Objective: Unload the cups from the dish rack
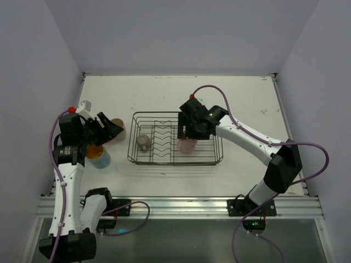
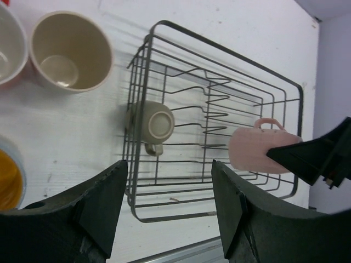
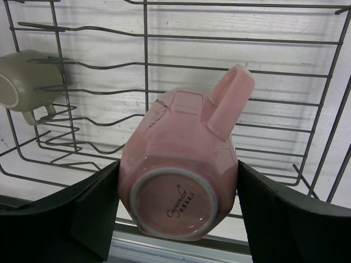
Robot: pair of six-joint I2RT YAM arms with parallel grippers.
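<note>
The black wire dish rack [image 1: 211,159] stands mid-table and shows in the left wrist view [image 2: 285,87] and the right wrist view [image 3: 145,49]. My right gripper [image 1: 189,137] is shut on the pink mug [image 1: 187,146], held bottom toward the wrist camera [image 3: 175,164] over the rack's right part [image 2: 252,150]. The olive-grey mug [image 1: 143,143] lies in the rack's left part [image 2: 156,121] [image 3: 22,76]. My left gripper [image 1: 112,129] is open and empty [image 2: 169,181], left of the rack. The beige mug [image 2: 71,50] stands on the table by it.
A mug with a white inside and an orange edge [image 2: 6,49] stands beside the beige one. A pale blue-rimmed mug with an orange inside [image 1: 100,158] sits left of the rack near the left arm [image 2: 6,181]. The rack's plate dividers [image 1: 162,139] run down its middle.
</note>
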